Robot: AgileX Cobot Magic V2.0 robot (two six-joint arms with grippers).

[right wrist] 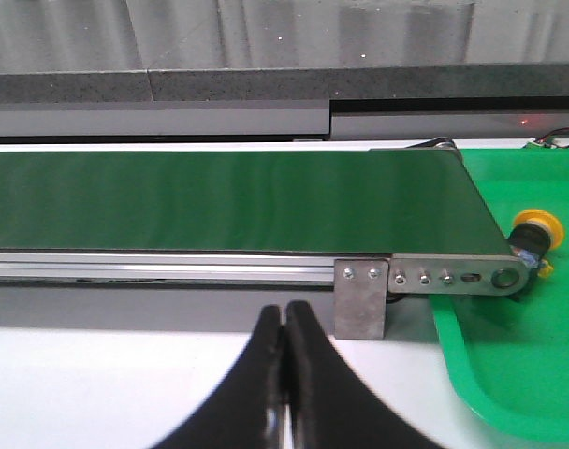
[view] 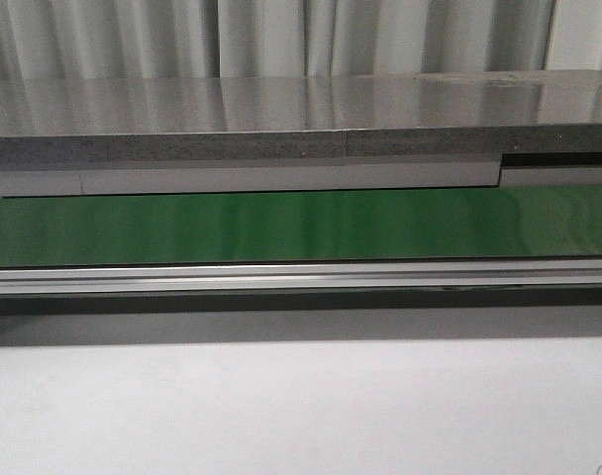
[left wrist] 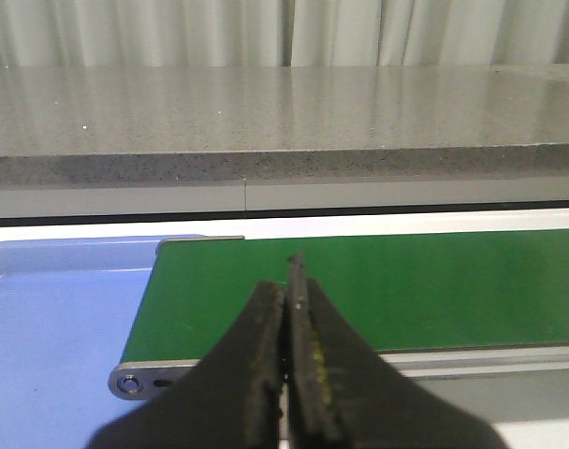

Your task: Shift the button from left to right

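The button (right wrist: 532, 234), yellow-orange cap on a dark body, lies on its side in the green tray (right wrist: 528, 374) just past the right end of the green conveyor belt (right wrist: 228, 201). My right gripper (right wrist: 284, 313) is shut with nothing in it, over the white table in front of the belt and well left of the button. My left gripper (left wrist: 289, 276) is also shut and empty, hovering over the belt's left end (left wrist: 266, 299). In the front view I see only the belt (view: 301, 226); neither gripper nor the button shows there.
A blue tray (left wrist: 51, 318) sits under the belt's left end. A grey stone-like ledge (view: 281, 119) runs behind the belt, with curtains beyond. The belt's aluminium rail (view: 301, 277) and a metal bracket (right wrist: 361, 299) face the white table (view: 301, 406).
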